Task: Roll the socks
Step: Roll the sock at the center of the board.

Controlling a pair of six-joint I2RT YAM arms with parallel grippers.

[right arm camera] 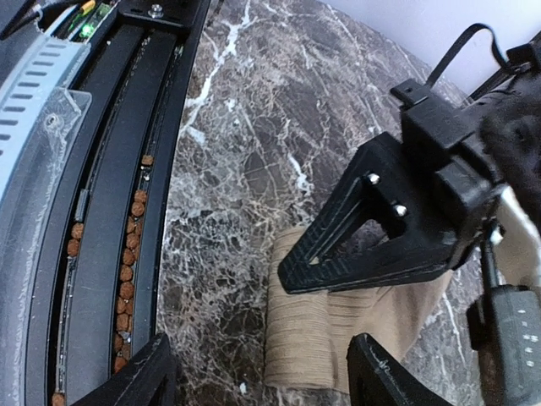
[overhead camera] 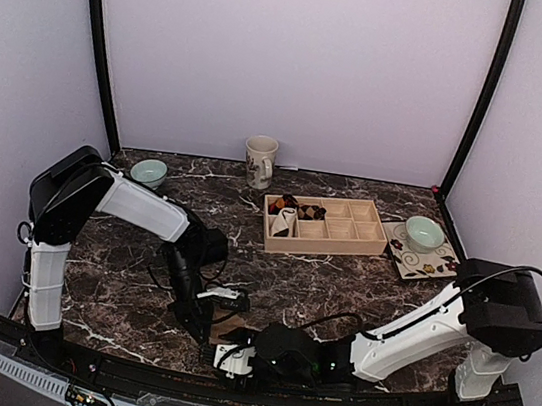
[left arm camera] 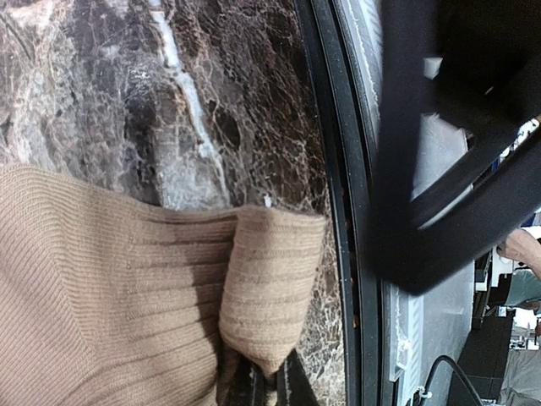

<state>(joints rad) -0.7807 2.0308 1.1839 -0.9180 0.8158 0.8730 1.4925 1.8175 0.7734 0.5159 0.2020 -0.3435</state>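
At the near edge of the marble table [overhead camera: 340, 284], just inside the black edge rail [right arm camera: 110, 211], the tan sock [right arm camera: 308, 338] lies flat with its ribbed end folded back over itself.

Left gripper [left arm camera: 270, 385]:
- Jaws are fully closed.
- The left wrist view shows the folded ribbed flap of the tan sock narrowing into the closed tips at the bottom of the frame, so the grip is on that fold.
- In the right wrist view, its black triangular finger rests on top of the sock, tip pointing toward the rail.

Right gripper [right arm camera: 262, 372]:
- Jaws stand wide apart and hold nothing.
- Its two fingers [right arm camera: 144, 376] sit one on each side of the frame, and the folded end of the sock lies between and just ahead of them.
- No contact between these fingers and the fabric is visible.

In the overhead view, both grippers meet at the front centre of the table, right gripper nearest the rail.

A wooden compartment tray [overhead camera: 346, 242] sits well behind them; small rolled bundles in its left compartments are too small to tell apart.
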